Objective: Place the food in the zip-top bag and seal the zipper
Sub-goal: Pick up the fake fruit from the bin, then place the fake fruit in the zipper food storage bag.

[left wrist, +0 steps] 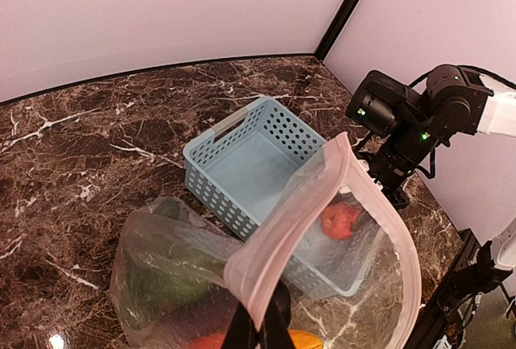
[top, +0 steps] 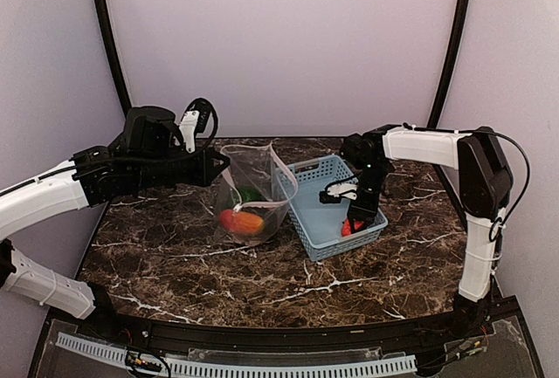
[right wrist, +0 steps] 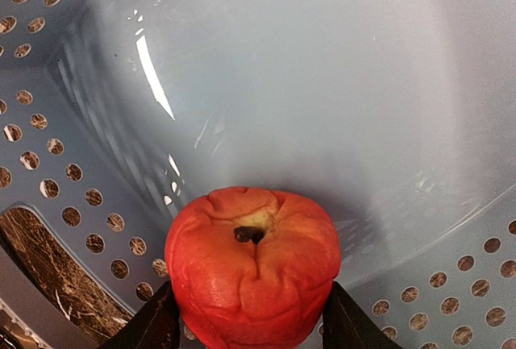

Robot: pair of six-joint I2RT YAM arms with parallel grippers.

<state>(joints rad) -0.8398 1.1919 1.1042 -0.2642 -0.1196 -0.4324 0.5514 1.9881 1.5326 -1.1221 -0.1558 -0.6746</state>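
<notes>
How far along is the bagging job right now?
Done: an orange mango and a green piece already sit in the zip-top bag. In hand: the left end effector holds its mouth open while the right end effector brackets a red fruit in the basket. Left: bagging it, sealing the zipper.

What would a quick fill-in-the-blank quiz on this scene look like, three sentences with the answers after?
1. The left gripper pinches the rim of the zip-top bag, holding its mouth ____.
2. The right gripper straddles a red toy fruit that sits inside the light blue ____.
3. The orange mango already lies inside the clear ____.
Missing words: open; basket; bag.
</notes>
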